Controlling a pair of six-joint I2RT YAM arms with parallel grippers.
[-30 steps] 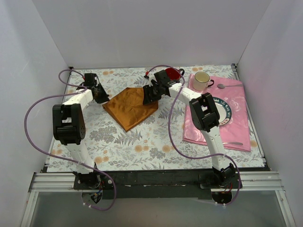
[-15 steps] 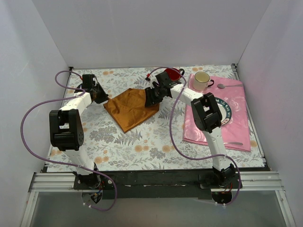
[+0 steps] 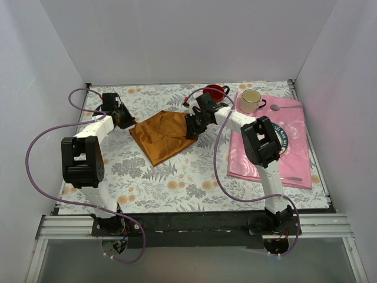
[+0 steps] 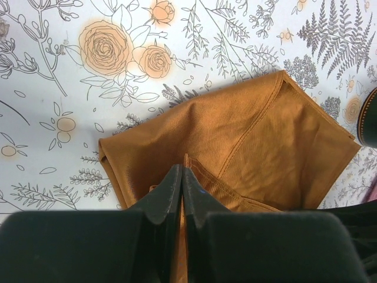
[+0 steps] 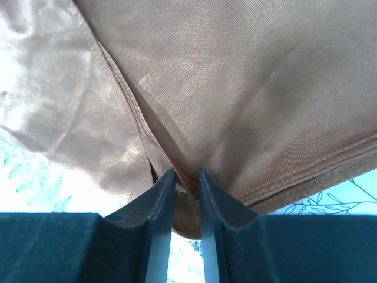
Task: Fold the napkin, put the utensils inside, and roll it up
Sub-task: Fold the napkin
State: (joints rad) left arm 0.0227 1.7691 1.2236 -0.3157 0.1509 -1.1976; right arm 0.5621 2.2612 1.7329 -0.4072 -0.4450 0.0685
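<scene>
The rust-orange napkin (image 3: 160,135) lies creased on the floral table between the two arms. My left gripper (image 3: 126,120) is at its left corner. In the left wrist view my left gripper (image 4: 181,172) is shut on a raised hem of the napkin (image 4: 247,135). My right gripper (image 3: 192,126) is at the napkin's right corner. Seen from the right wrist, my right gripper (image 5: 185,177) is open by a narrow gap, with a hem of the napkin (image 5: 247,88) running between its fingers. Slim silver utensils lie on the pink cloth, one at its near edge (image 3: 290,178) and one by the cup (image 3: 283,108).
A pink cloth (image 3: 297,162) covers the table's right side, with a plate (image 3: 283,141) on it behind the right arm. A cream cup (image 3: 251,100) stands at its far corner, and a red object (image 3: 215,91) sits beside it. White walls enclose the table.
My right gripper's jaws have narrowed around the napkin's right corner, and it has shifted slightly nearer and right. The left arm has risen a little, still pinching the cloth.
</scene>
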